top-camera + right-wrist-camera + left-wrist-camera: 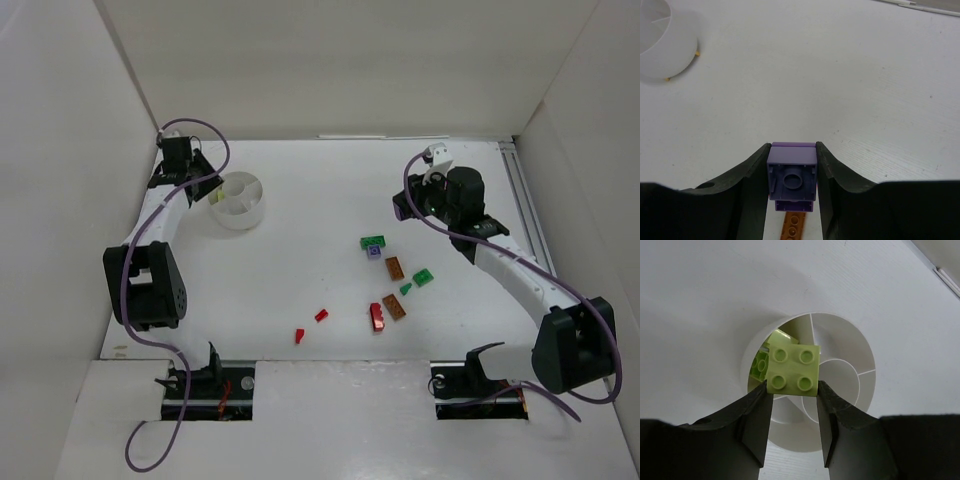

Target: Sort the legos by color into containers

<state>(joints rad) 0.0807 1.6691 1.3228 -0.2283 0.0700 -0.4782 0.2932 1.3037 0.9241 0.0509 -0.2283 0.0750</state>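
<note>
Brick (792, 370), yellow-green, four studs toward the wrist camera, pinched by its sides between the fingers of the left tool (792, 390). Held over the round white cup (860, 357), at the far left of the table (300, 190). More yellow-green bricks (760, 367) down in one compartment of that cup, just behind and left of the held one.

Right tool (792, 147) clamped on a purple brick (791, 172), hollow underside toward the wrist camera. Orange plate (792, 225) on the table just below it in that view. Cup well apart from this tool, in the upper left corner of the same view.

Loose on the table near the right tool:
- green bricks (373, 241)
- orange plates (393, 266)
- a red brick (377, 317) just beside the nearer orange plate

Two small red pieces (321, 314) apart from that scatter, to its left and toward the near edge.
</note>
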